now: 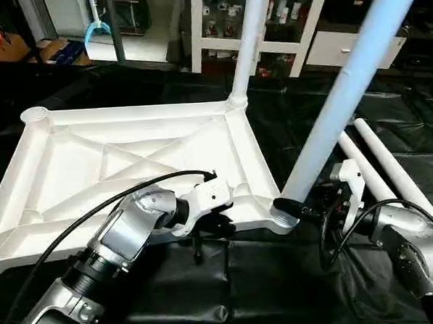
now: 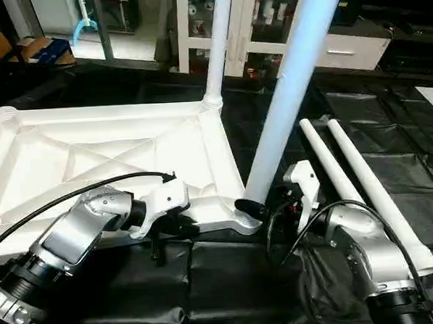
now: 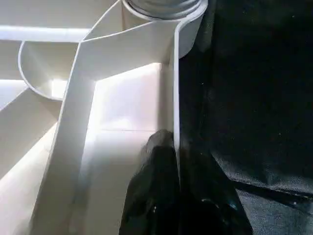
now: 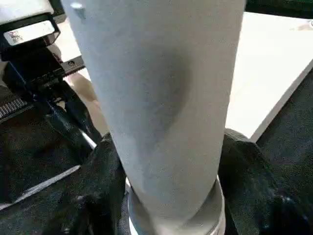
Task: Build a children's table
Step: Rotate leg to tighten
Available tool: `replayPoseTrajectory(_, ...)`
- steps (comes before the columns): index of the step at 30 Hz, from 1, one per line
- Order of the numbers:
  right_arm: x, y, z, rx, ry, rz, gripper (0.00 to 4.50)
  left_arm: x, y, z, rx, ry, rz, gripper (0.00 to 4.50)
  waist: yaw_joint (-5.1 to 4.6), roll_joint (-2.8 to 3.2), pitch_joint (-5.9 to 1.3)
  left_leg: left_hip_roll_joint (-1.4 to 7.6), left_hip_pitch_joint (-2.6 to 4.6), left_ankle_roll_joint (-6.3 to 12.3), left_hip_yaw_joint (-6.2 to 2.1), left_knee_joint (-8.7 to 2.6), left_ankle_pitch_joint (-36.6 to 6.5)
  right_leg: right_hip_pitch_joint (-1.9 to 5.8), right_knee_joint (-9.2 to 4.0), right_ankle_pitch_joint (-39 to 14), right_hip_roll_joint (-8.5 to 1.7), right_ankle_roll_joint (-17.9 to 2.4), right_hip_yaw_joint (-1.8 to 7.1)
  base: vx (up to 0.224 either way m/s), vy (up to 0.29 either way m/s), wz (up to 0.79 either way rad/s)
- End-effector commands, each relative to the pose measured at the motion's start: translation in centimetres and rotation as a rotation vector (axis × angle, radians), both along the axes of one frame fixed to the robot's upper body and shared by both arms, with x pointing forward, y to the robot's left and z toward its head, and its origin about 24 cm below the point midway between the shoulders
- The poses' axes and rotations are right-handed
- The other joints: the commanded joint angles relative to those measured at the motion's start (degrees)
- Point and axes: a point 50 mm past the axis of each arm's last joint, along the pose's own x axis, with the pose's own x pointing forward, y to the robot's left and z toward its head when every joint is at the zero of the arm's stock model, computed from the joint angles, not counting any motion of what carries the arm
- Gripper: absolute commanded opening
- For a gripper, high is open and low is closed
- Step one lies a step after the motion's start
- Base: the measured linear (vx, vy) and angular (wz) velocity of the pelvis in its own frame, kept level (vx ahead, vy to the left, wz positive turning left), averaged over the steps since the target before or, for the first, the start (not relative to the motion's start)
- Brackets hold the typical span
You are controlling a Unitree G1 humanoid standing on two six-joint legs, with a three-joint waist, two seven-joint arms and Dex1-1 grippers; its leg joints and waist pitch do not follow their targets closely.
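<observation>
The scene was evenly and fairly brightly lit, with daylight showing on the floor at the back. The white tabletop (image 1: 129,156) looked near overexposed, and its ribs cast soft shadows. The black cover (image 2: 391,167) on the counter gave back dull sheen along its creases. The nearer upright leg (image 1: 351,89) carried a bluish tint. In the left wrist view a glare patch burned out the plastic, and the black fingers (image 3: 156,196) were blurred. In the right wrist view the leg (image 4: 161,98) was soft and shaded.

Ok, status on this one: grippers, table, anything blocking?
Left gripper clamps tabletop rim. Right gripper grips leg at near socket. Two legs loose; nothing blocking.
</observation>
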Motion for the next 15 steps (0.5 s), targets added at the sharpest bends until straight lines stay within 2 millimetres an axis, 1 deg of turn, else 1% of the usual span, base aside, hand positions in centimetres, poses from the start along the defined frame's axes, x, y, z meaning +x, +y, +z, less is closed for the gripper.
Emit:
replayPoseTrajectory(1,0.4,-0.5,0.1,-0.006,-0.009,-0.05,2.21,-0.8,-0.2,-0.7,0.008,0.058,-0.042,0.0,0.0,-0.36,-3.29,2.65,0.89,4.17,-1.08,-3.72,-6.06,2.04,-3.59,-3.99,-3.97,-14.73,1.88,0.0,0.0,0.0)
replayPoseTrajectory(3,0.5,-0.6,0.1,-0.003,-0.012,-0.064,2.08,-0.8,-0.2,-0.7,0.009,0.058,-0.041,0.0,-0.08,-0.4,-3.3,2.62,0.9,3.94,-1.09,-3.73,-6.33,2.02,-3.63,-4.43,-3.93,-14.58,1.88,0.0,0.0,0.0)
replayPoseTrajectory(4,0.8,-0.6,-0.1,-0.017,-0.019,-0.126,2.08,-0.8,-0.2,-0.7,0.01,0.058,-0.038,0.0,-0.08,-0.09,-3.19,2.62,0.86,3.69,-1.13,-3.79,-6.29,1.94,-3.64,-4.57,-3.99,-14.51,1.92,0.0,0.0,0.0)
replayPoseTrajectory(5,1.5,-0.9,-0.7,-0.07,-0.033,-0.275,2.06,-0.6,-0.3,-0.8,0.013,0.054,-0.019,0.0,-0.27,-0.23,-3.18,2.58,0.78,3.29,-1.15,-3.85,-6.71,1.92,-3.69,-5.1,-3.93,-14.31,1.88,0.0,0.0,0.0)
replayPoseTrajectory(6,2.1,-1.3,-1.2,-0.11,-0.034,-0.433,2.05,-0.5,-0.5,-0.8,0.015,0.047,0.001,0.0,-0.45,-0.23,-3.12,2.58,0.77,2.83,-1.11,-3.9,-7.05,1.73,-3.72,-5.67,-3.88,-14.15,1.88,0.0,0.0,0.0)
replayPoseTrajectory(7,2.6,-2.0,-2.3,-0.212,-0.013,-0.707,2.03,-0.1,-0.8,-0.8,0.015,0.032,0.042,0.0,-1.25,0.05,-3.07,2.35,0.7,0.6,-1.42,-4.16,-8.25,1.72,-3.94,-9.06,-3.9,-13.2,1.79,0.0,0.0,0.0)
replayPoseTrajectory(8,2.6,-2.1,-2.4,-0.217,-0.012,-0.716,1.98,-0.1,-0.9,-0.8,0.014,0.031,0.043,0.0,-1.6,-0.01,-2.93,2.38,0.59,-0.3,-1.38,-4.31,-8.34,1.58,-4.02,-9.86,-3.72,-12.66,1.84,0.0,0.0,0.0)
replayPoseTrajectory(9,2.5,-2.4,-2.8,-0.264,0.0,-0.808,1.96,0.1,-1.0,-0.8,0.012,0.025,0.058,0.0,-1.92,-0.05,-2.94,2.25,0.63,-1.25,-1.46,-4.43,-8.51,1.56,-4.07,-10.64,-3.62,-12.3,1.77,0.0,0.0,0.0)
replayPoseTrajectory(10,2.3,-2.8,-3.2,-0.306,0.007,-0.972,1.96,0.4,-1.3,-0.8,0.011,0.017,0.083,0.0,-2.0,0.02,-3.2,2.3,0.92,-2.1,-1.65,-4.44,-9.91,1.63,-4.16,-11.74,-3.77,-11.72,1.75,0.0,0.0,0.0)
replayPoseTrajectory(11,2.2,-2.9,-3.2,-0.313,0.002,-1.053,1.93,0.5,-1.4,-0.8,0.013,0.015,0.09,0.0,-2.18,0.09,-3.09,2.27,0.97,-2.38,-1.45,-4.41,-10.37,1.28,-4.27,-10.93,-3.65,-11.32,1.98,0.0,0.0,0.0)
replayPoseTrajectory(12,1.9,-2.6,-3.4,-0.309,0.002,-1.148,1.93,0.7,-1.6,-0.9,0.016,0.011,0.103,0.0,-2.24,0.53,-3.13,2.23,0.93,-2.64,-1.58,-4.45,-10.96,1.27,-4.19,-10.7,-3.57,-11.19,1.98,0.0,0.0,0.0)
replayPoseTrajectory(13,1.9,-1.9,-3.5,-0.3,0.004,-1.188,1.92,0.8,-1.8,-0.9,0.017,0.008,0.11,0.0,-2.47,0.28,-3.17,2.15,1.02,-2.99,-1.44,-4.45,-11.76,1.0,-4.31,-10.24,-3.45,-10.7,2.07,0.0,0.0,0.0)
replayPoseTrajectory(14,1.9,-1.3,-3.6,-0.294,0.003,-1.193,1.92,0.8,-1.9,-0.9,0.018,0.008,0.111,0.0,-2.4,0.58,-3.26,2.07,1.06,-3.21,-1.53,-4.49,-12.32,1.1,-4.22,-9.88,-3.39,-10.19,2.07,0.0,0.0,0.0)
replayPoseTrajectory(15,1.9,-1.3,-3.6,-0.294,0.003,-1.193,1.91,0.8,-1.9,-0.9,0.018,0.008,0.111,0.0,-2.49,0.42,-3.31,2.07,0.97,-3.0,-1.49,-4.43,-12.21,1.16,-4.14,-8.33,-3.3,-9.91,2.1,0.0,0.0,0.0)
